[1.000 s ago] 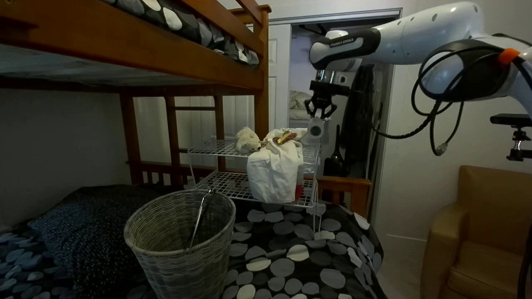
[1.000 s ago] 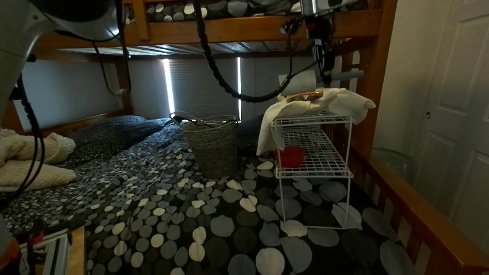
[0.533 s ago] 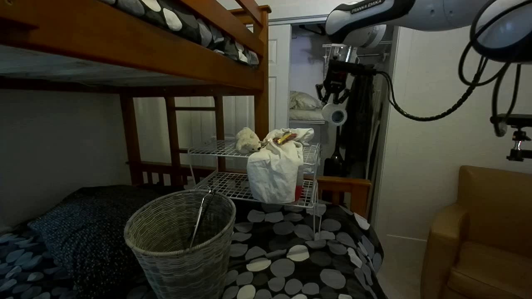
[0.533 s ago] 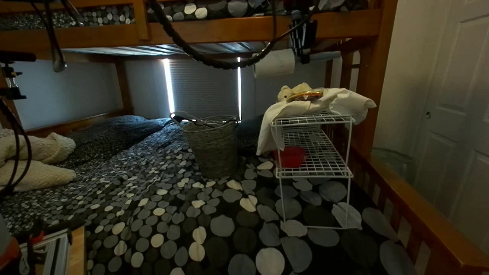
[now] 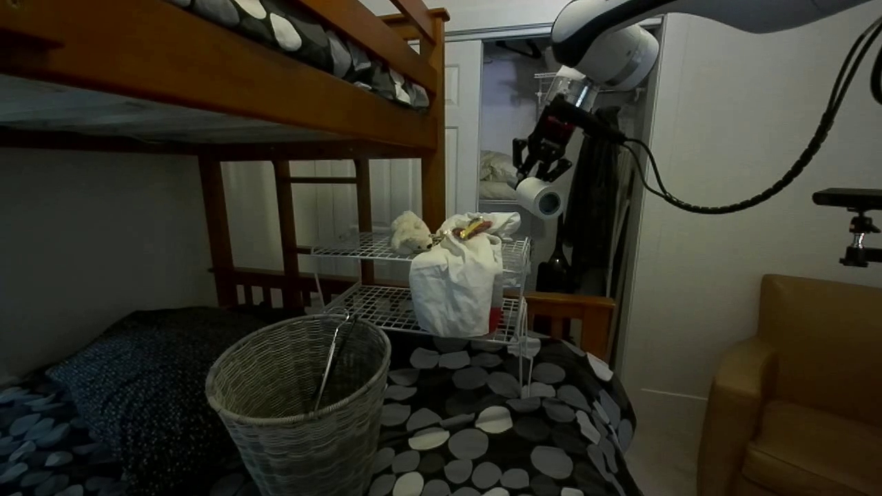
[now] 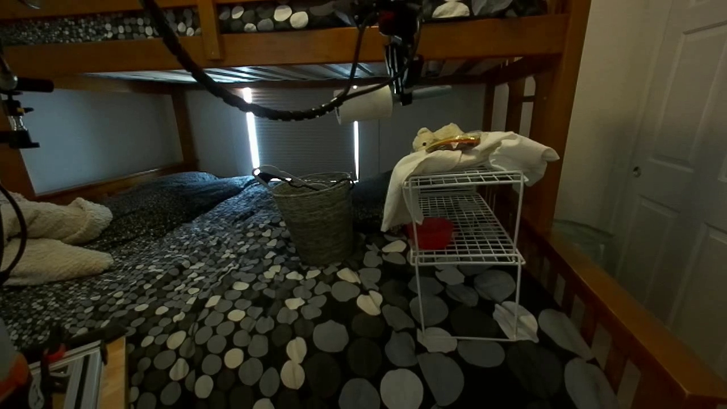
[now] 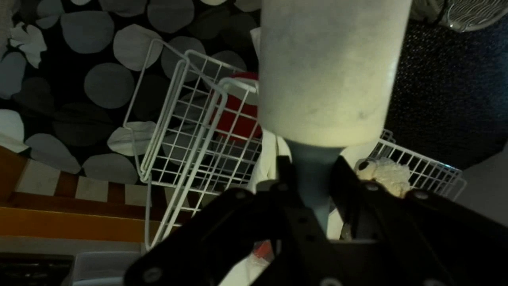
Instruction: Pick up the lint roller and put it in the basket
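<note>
Black jointed pincer [image 7: 312, 171], its jaws drawn in to the width of a handle, grips a white cylindrical lint roller [image 7: 329, 75] by its slim blue-grey handle [image 6: 434, 91], just behind the roll. Both are in mid-air: in both exterior views a gap shows between the roll and the crumpled white cloth [image 5: 455, 289] draped over the edge of a two-tier white wire rack [image 6: 467, 262]. On that rack's top shelf sits a small cream plush bear [image 5: 411, 234], and a shiny red-and-gold packet [image 5: 473, 229] lies on the cloth; seen from the wrist, wire edges show on either side of the roll. Well apart from the roller in an exterior view, the tall round grey-beige woven basket [image 5: 303, 441] stands on a black bedspread with pale dots [image 6: 255, 307], bedding showing between it and the rack. Its rolled rim faces up, wide open, a thin shiny rod [image 5: 331, 358] leaning inside. An orange-brown wooden bunk rail [image 6: 318, 46] crosses behind the pincer in an exterior view; how near that edge is, I cannot tell.
</note>
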You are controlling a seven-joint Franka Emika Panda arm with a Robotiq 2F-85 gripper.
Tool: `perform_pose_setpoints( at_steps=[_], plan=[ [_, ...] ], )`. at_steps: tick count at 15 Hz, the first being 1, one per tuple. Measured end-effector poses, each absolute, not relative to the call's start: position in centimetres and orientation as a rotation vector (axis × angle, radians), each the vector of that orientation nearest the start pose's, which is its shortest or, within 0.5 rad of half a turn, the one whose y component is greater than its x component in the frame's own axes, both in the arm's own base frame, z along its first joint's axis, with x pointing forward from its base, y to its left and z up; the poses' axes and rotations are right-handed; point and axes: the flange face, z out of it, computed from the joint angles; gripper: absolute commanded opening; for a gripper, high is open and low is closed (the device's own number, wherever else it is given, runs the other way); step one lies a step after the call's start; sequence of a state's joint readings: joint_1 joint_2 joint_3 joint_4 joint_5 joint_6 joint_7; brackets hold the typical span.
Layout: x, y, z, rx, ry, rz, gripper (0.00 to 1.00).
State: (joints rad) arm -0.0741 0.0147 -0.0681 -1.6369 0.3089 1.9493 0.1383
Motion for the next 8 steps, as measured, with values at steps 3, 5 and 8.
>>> perform_pose_setpoints(
  at_steps=[3, 5, 8],
  plan=[
    [58.2, -6.2, 62.7, -2.764, 0.487, -0.427, 0.07],
    [58.4, -5.6, 62.6, -2.759, 0.459, -0.459, 0.07],
    [57.9, -1.0, 59.9, -2.764, 0.328, -0.51, 0.07]
  ],
)
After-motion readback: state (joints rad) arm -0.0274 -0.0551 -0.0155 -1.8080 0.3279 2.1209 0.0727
